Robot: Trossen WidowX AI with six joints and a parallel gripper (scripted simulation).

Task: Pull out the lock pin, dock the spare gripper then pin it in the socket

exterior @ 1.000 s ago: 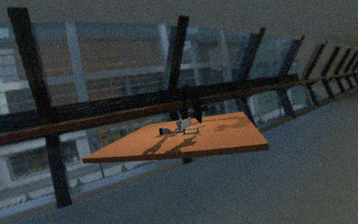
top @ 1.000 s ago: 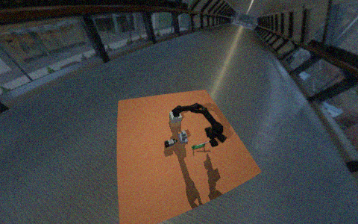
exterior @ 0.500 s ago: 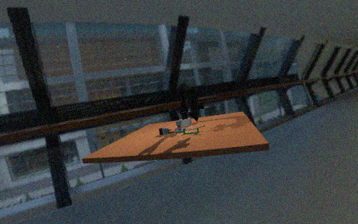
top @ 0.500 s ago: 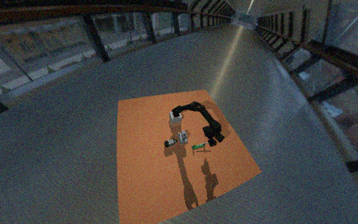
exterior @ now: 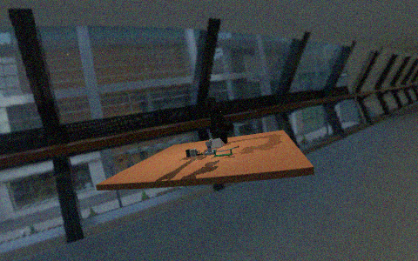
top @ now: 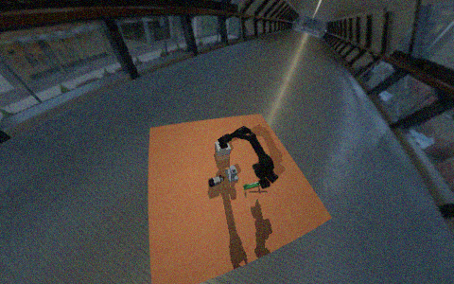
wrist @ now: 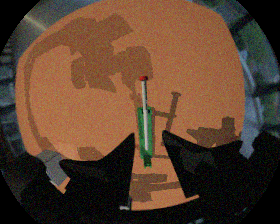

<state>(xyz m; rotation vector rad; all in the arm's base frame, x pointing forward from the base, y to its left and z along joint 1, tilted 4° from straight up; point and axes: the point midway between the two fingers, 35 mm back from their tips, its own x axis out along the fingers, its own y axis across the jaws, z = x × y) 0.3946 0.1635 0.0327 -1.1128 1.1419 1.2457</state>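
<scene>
Wrist cam: I had gripper half-narrowed round the pin, grip unconfirmed; pin out, docking + locking left.
</scene>
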